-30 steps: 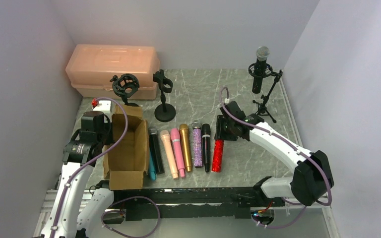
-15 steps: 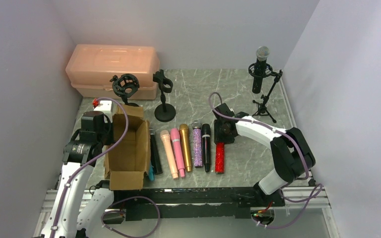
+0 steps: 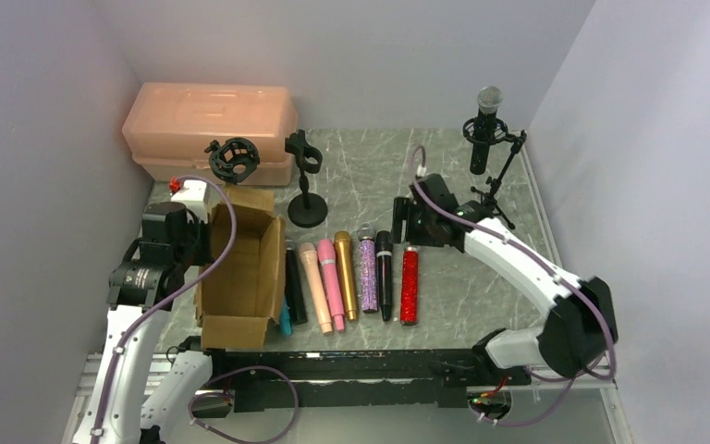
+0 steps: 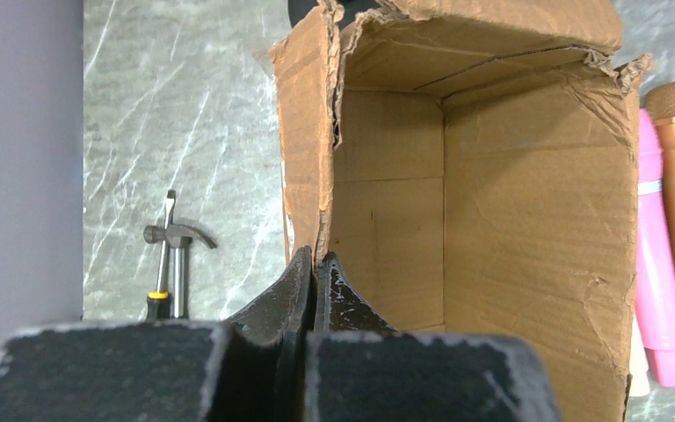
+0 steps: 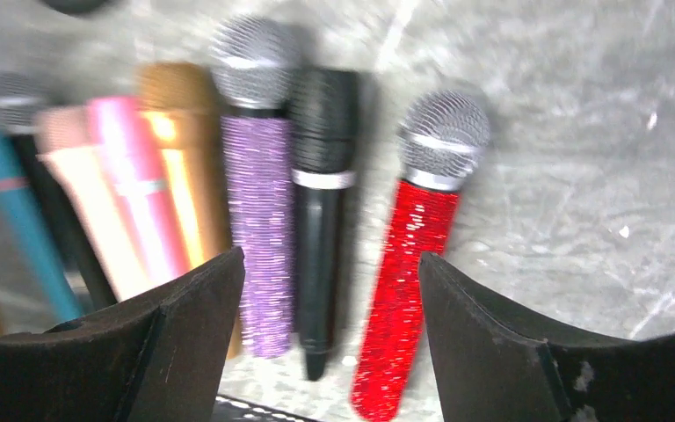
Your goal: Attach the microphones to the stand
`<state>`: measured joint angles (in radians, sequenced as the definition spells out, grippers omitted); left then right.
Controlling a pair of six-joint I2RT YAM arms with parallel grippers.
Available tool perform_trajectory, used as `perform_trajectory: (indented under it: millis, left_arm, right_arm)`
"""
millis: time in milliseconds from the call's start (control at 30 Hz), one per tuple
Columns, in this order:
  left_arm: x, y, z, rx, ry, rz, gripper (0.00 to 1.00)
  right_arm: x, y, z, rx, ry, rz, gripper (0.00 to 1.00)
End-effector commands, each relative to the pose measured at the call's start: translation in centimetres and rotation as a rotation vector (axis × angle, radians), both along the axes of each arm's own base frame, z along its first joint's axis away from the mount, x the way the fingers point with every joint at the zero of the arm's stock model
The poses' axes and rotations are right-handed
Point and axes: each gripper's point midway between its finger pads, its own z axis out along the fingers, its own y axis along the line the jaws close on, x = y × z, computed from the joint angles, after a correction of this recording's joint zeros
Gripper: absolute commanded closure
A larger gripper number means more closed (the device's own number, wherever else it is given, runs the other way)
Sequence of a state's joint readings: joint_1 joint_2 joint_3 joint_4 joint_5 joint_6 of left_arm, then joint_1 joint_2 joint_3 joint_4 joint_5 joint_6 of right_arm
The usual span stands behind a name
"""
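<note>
Right gripper (image 5: 330,257) wide open, empty, over the mics (image 3: 346,277) lying in a row mid near edge. Advise centring the jaws across the red mic (image 5: 404,264) handle, clear of the black mic (image 5: 321,202). Left gripper (image 4: 314,268) shut, apparently pinching box (image 4: 387,229) wall; nothing visible inside. Case (image 3: 208,125), far-left corner, closed; contents unseen.

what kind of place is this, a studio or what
Probably a robot lab test cell, not a studio: plain walls box in a marble-look table, and coloured microphones lie in a tidy row before two robot arms.
</note>
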<state>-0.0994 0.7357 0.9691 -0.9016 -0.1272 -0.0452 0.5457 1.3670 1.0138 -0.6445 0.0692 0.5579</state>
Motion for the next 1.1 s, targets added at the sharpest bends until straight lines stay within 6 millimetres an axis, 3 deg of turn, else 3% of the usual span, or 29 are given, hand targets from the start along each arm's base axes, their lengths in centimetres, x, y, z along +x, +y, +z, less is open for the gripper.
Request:
perform_trajectory:
  millis: [0, 133, 267, 333, 600, 800, 1067]
  left_arm:
    - [0.5, -1.0, 4.1, -0.049, -0.115, -0.040, 1.00]
    - [0.4, -2.1, 5.6, -0.083, -0.151, -0.091, 1.00]
    - [0.2, -3.9, 6.1, -0.115, -0.158, -0.206, 1.00]
    - [-0.1, -4.7, 6.3, -0.128, -0.162, -0.265, 1.00]
    - [-1.4, -7.3, 4.7, -0.158, -0.065, -0.452, 1.00]
    - [-1.9, -8.0, 4.4, -0.152, -0.039, -0.496, 1.00]
    - [-2.4, -9.0, 4.6, -0.158, -0.034, -0.537, 1.00]
  right_arm:
    - [0.0, 3.3, 8.7, 0.181, -0.167, 0.041, 0.25]
    - [-2.9, 9.1, 13.4, 0.280, -0.232, 0.168, 0.25]
    - [-5.2, 14.5, 15.7, 0.314, -0.260, 0.309, 0.25]
    - [-5.4, 15.8, 16.4, 0.269, -0.290, 0.362, 0.25]
    - [-3.8, 17.6, 20.3, 0.143, -0.470, 0.520, 0.24]
    - [-3.6, 19.8, 18.8, 0.099, -0.438, 0.629, 0.24]
    - [-5.0, 22.7, 15.9, 0.110, -0.384, 0.749, 0.25]
